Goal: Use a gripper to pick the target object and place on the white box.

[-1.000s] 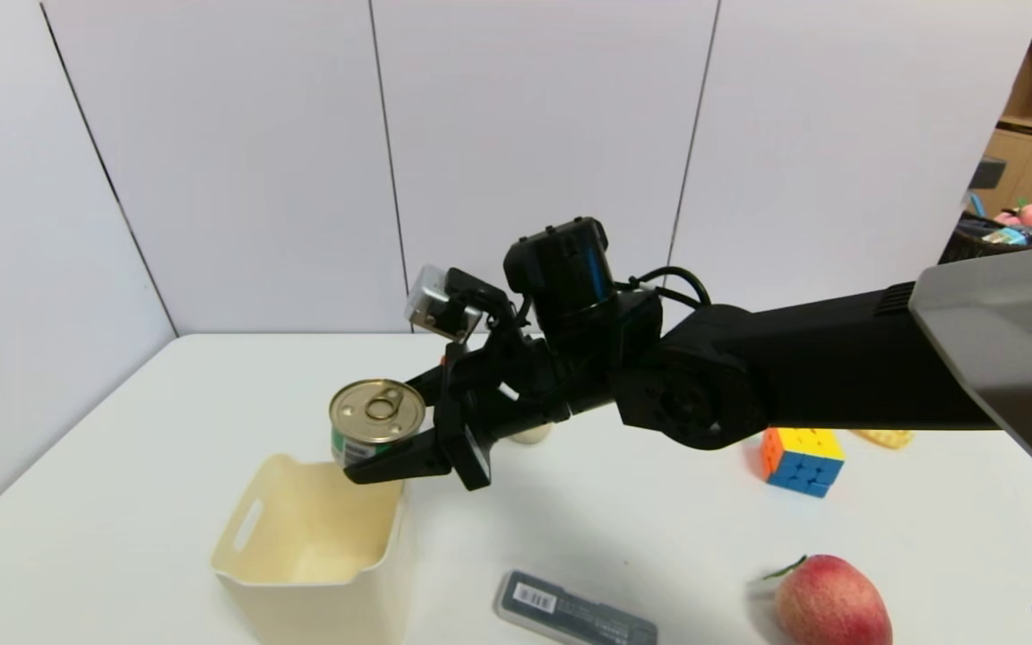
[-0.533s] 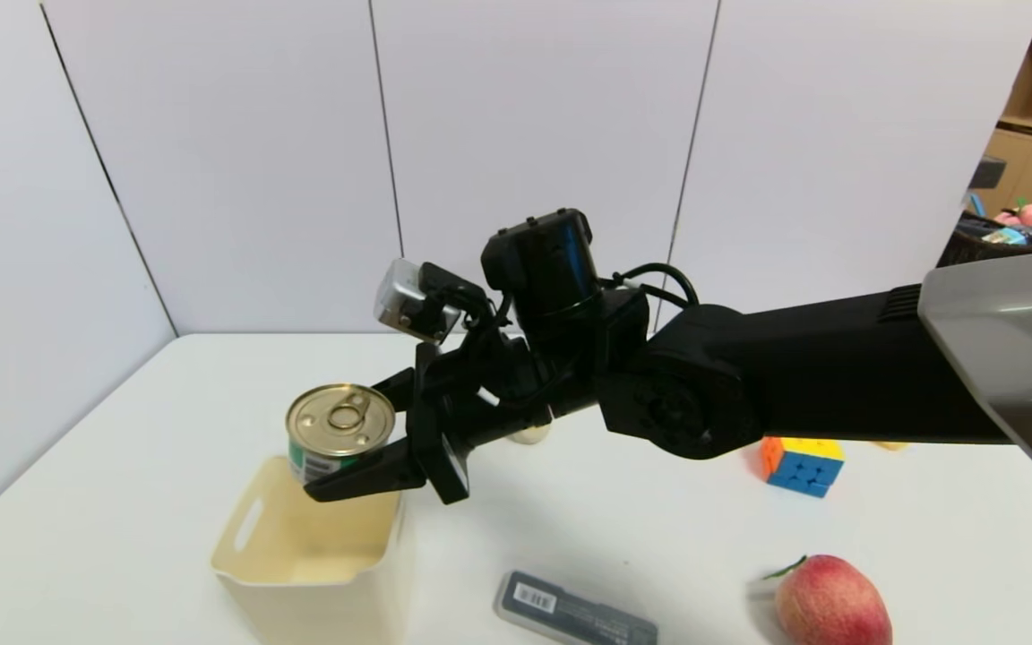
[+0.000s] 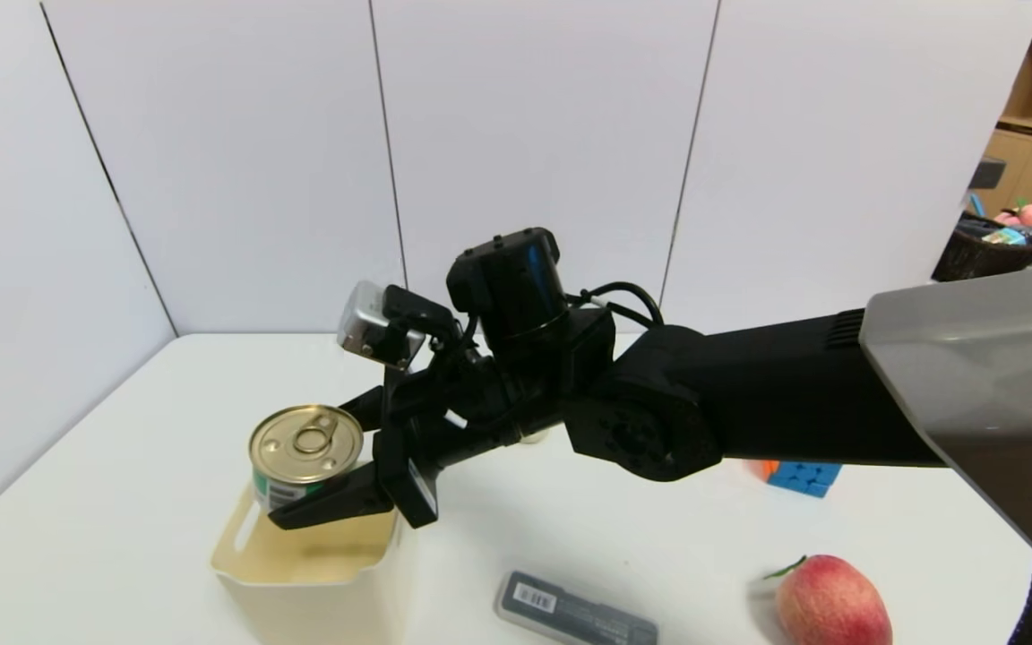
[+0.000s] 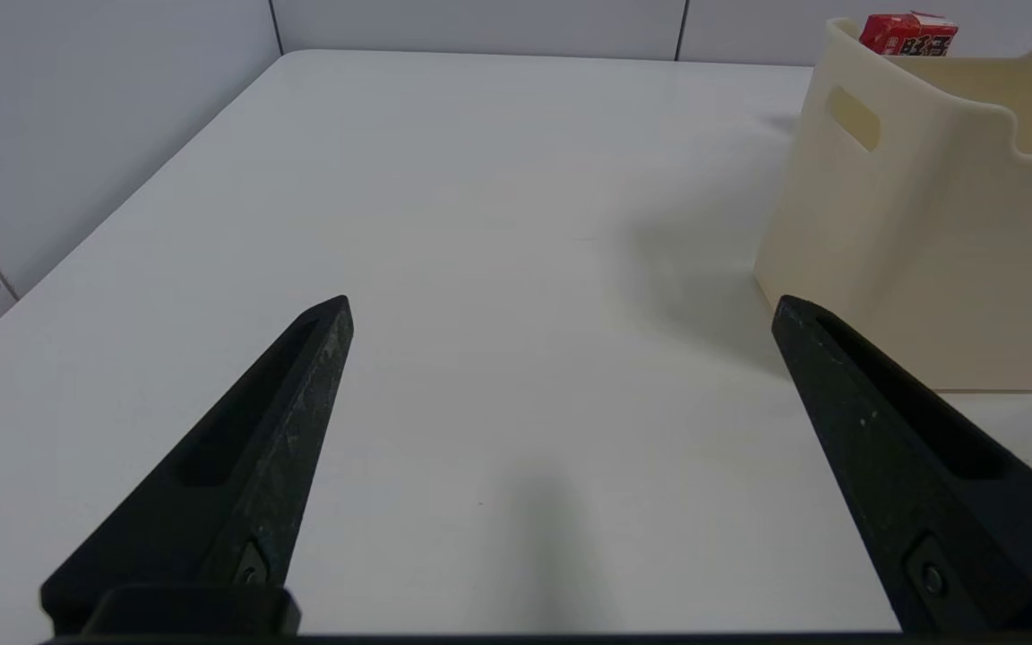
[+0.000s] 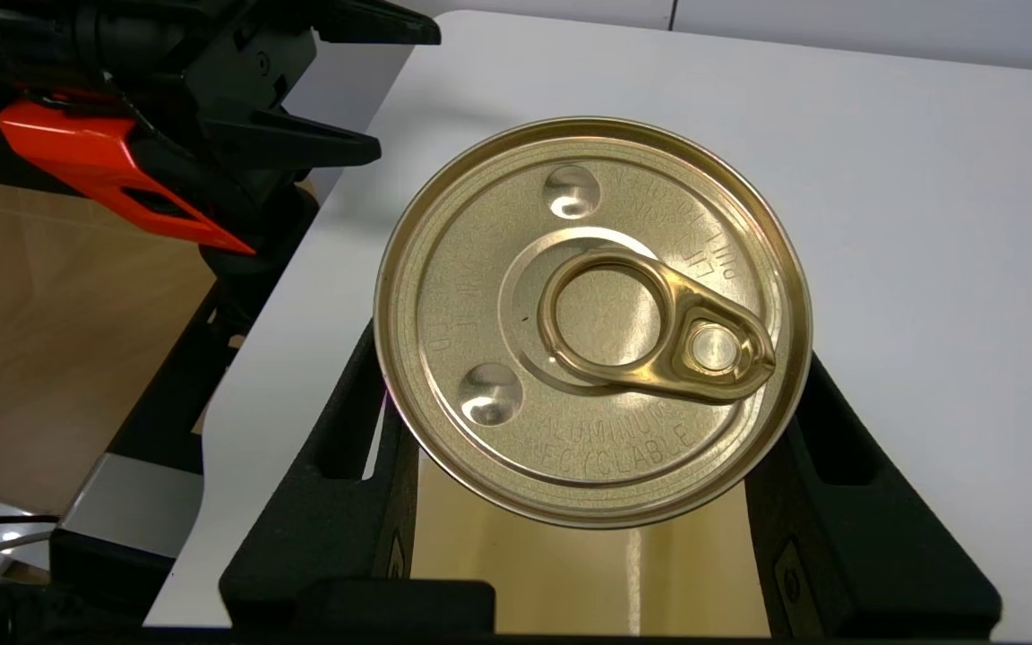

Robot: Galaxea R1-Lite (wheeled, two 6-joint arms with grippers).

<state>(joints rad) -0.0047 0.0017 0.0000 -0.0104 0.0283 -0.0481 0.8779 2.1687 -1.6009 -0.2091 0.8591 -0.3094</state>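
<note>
- The head view shows the right gripper [image 3: 323, 488] holding a can [image 3: 305, 457] upright above the left part of the cream box [image 3: 305, 573] on the table [image 3: 122, 466].
- The right wrist view shows the can's gold lid [image 5: 594, 318] with its pull ring, both fingers [image 5: 337, 502] pressed against its sides.
- The left wrist view shows the left gripper [image 4: 561, 309] low over the table beside the box, fingers spread wide, holding nothing.

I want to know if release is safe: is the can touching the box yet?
Cannot tell. Head view: the can, held by the right gripper, overlaps the box rim; no view shows contact or gap.
</note>
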